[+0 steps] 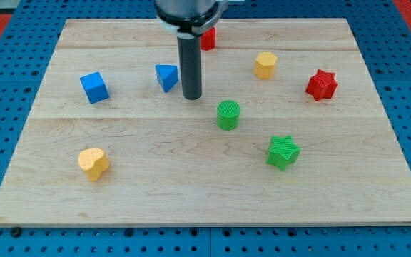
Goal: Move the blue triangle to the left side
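the small blue triangle block (166,77) sits left of centre on the far part of the wooden table (191,185). the rod end effector's tip (192,97), grasping nothing, rests just right of it. leftward push appears barely begun.

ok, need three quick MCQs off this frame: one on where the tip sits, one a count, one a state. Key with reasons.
1. My tip sits where relative to the blue triangle?
A. at the view's right of it
B. at the view's left of it
C. far below it

2. How many green blocks are on the board?
A. one
B. two
C. three

3. The red block at the view's top is:
A. fully in view
B. partly hidden by the arm
C. off the board

Key: 1 A, the rod stands just right of the triangle. 2 B, a green cylinder and a green star. 3 B, the arm covers its left part.
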Robot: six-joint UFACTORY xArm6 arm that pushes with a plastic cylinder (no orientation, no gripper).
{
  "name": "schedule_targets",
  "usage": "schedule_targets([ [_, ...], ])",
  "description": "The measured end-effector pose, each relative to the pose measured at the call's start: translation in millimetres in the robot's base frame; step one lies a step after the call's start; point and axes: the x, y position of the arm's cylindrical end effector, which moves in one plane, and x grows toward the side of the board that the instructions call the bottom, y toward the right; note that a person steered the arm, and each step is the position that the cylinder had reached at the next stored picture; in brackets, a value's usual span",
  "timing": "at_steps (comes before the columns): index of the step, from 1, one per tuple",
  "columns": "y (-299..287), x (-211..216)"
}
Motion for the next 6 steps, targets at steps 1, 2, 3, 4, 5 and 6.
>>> schedule_targets([
  [1, -1.8, 5.9],
  [2, -24.1, -19.9],
  [3, -85.2, -30.8],
  [4, -97.0, -64.4],
  [5, -117.1, -87.1],
  [6, -149.2, -89.6],
])
